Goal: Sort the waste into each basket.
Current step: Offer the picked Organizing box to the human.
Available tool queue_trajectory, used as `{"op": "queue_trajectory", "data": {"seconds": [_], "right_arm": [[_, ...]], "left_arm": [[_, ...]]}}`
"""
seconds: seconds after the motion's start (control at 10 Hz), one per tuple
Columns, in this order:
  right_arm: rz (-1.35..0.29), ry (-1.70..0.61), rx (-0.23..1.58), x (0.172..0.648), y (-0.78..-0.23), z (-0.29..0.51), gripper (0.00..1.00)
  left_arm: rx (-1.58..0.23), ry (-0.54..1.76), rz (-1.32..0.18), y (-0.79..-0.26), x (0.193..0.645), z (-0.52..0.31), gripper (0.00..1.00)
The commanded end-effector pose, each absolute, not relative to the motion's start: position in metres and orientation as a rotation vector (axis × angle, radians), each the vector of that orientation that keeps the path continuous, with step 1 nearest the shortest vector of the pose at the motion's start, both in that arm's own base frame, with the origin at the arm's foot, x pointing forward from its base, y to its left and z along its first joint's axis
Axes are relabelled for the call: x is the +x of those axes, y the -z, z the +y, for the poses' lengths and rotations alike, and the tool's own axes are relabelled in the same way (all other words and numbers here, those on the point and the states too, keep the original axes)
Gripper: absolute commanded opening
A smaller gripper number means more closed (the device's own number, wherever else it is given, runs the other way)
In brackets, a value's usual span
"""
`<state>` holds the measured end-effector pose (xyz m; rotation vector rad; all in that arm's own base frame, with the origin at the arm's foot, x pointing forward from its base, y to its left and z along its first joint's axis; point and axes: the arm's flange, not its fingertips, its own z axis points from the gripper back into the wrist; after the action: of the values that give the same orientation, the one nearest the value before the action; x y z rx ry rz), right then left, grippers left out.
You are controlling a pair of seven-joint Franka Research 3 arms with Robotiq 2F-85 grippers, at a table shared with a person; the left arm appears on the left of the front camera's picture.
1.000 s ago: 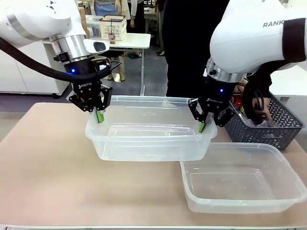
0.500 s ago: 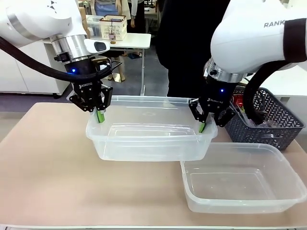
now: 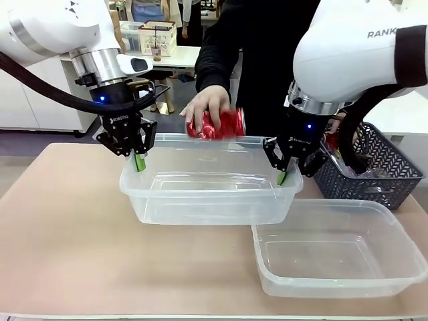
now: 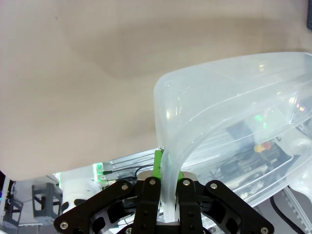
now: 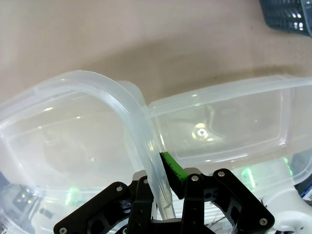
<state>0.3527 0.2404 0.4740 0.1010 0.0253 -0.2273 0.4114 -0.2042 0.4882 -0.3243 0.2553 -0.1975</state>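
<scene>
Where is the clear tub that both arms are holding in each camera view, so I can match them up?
Front view: held tub at centre, left end effector and right end effector shut on its rim ends.
Left wrist view: right half, rim pinched at bottom centre.
Right wrist view: left half, rim pinched at bottom centre.
Shared landmark: the tan table under it.

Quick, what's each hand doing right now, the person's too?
Left hand: shut on the tub.
Right hand: shut on the tub.
Person's hand: holding a red can.
</scene>
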Motion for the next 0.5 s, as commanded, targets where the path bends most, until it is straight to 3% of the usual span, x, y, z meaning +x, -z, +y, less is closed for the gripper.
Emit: {"op": "queue_trajectory", "data": {"seconds": [0.0,0.4], "right_arm": [[0.018,0.238,0.107,0.3546,-0.4750,0.2372,0.06],[0.018,0.238,0.107,0.3546,-0.4750,0.2372,0.06]], "left_arm": [[-0.333,0.213,0.261,-0.4914,0.4079,-0.2054,0.05],[-0.333,0.213,0.261,-0.4914,0.4079,-0.2054,0.05]]}}
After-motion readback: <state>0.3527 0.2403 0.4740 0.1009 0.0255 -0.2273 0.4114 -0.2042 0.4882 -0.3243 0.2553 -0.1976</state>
